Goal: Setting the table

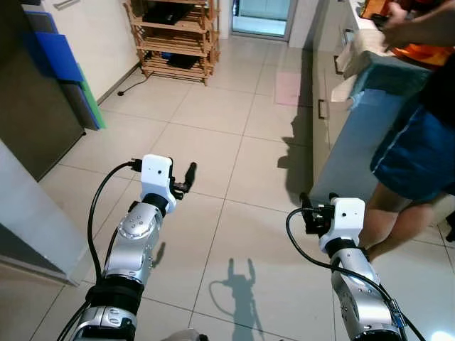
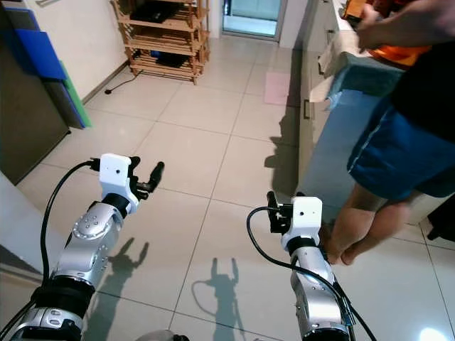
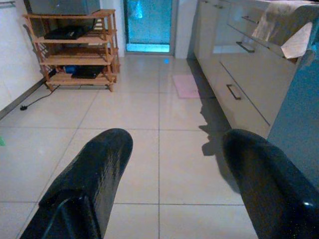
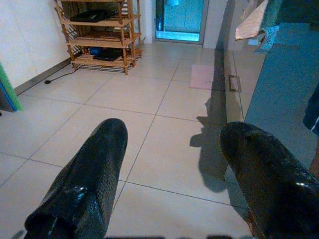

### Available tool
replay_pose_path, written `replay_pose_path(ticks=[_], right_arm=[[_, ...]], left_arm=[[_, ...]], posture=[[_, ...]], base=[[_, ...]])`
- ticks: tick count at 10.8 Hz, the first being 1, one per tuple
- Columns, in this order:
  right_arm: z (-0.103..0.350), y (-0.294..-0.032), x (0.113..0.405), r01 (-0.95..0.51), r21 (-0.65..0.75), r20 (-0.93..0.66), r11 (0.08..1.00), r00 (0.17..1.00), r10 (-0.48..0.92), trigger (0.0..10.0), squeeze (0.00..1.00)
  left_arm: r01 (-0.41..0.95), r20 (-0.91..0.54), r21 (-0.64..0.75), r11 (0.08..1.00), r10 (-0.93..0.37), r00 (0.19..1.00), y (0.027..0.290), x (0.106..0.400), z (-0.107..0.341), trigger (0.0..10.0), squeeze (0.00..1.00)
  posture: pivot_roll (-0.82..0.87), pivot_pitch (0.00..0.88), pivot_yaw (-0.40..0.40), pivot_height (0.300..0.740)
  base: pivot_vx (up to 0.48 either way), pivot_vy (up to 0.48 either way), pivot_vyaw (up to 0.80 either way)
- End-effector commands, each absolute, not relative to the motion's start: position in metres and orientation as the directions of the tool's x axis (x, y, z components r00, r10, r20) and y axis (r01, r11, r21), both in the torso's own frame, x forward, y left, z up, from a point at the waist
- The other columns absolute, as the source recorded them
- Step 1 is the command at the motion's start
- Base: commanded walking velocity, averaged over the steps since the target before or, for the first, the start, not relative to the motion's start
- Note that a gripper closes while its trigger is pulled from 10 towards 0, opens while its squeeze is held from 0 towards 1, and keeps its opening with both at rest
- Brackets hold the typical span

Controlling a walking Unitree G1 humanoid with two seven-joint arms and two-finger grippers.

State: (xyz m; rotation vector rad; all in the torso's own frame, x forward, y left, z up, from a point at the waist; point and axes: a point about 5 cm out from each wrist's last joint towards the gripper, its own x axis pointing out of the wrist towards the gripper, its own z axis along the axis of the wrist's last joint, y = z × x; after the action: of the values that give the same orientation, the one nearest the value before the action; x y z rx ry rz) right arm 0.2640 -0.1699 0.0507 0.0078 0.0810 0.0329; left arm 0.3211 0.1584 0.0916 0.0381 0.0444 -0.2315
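Left gripper (image 1: 186,179), centre-left of frame, fingers spread, holding nothing. Right gripper (image 1: 307,212), lower centre-right, also parted and bare. No tableware can be made out, so its weight, fragility and grip spot cannot be judged. Table covered with a blue-grey cloth (image 1: 355,135) runs down the right side beside a person in blue shorts (image 1: 412,153). Glossy beige floor tiles (image 1: 213,114), likely slick. Wooden slatted shelf rack (image 1: 174,35) at upper left.

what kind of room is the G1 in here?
Likely a home kitchen: a tiled floor, a run of cabinet drawers along the right, a wooden shelf rack at the far wall, and a person working at the counter.
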Motion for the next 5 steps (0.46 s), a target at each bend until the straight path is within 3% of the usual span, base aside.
replay_pose_path(ticks=[1, 5], right_arm=[[0.0525, -0.174, 0.2648, -0.019, 0.004, -0.071, 1.0, 0.997, 0.019, 10.0, 0.0], [0.0596, -0.1744, 0.2671, -0.008, 0.023, -0.035, 1.0, 0.999, 0.009, 10.0, 0.0]], left_arm=[[0.254, -0.047, 0.033, 0.967, -0.253, 0.966, 0.1519, 0.3245, 0.0937, 10.0, 1.0], [0.231, 0.014, 0.001, 0.973, -0.231, 0.973, 0.1495, 0.3289, 0.1032, 10.0, 1.0]], posture=[[0.02, 0.0, 0.014, 0.74], [0.02, 0.0, -0.005, 0.74]], base=[[0.0, 0.0, 0.0], [0.0, 0.0, 0.0]])
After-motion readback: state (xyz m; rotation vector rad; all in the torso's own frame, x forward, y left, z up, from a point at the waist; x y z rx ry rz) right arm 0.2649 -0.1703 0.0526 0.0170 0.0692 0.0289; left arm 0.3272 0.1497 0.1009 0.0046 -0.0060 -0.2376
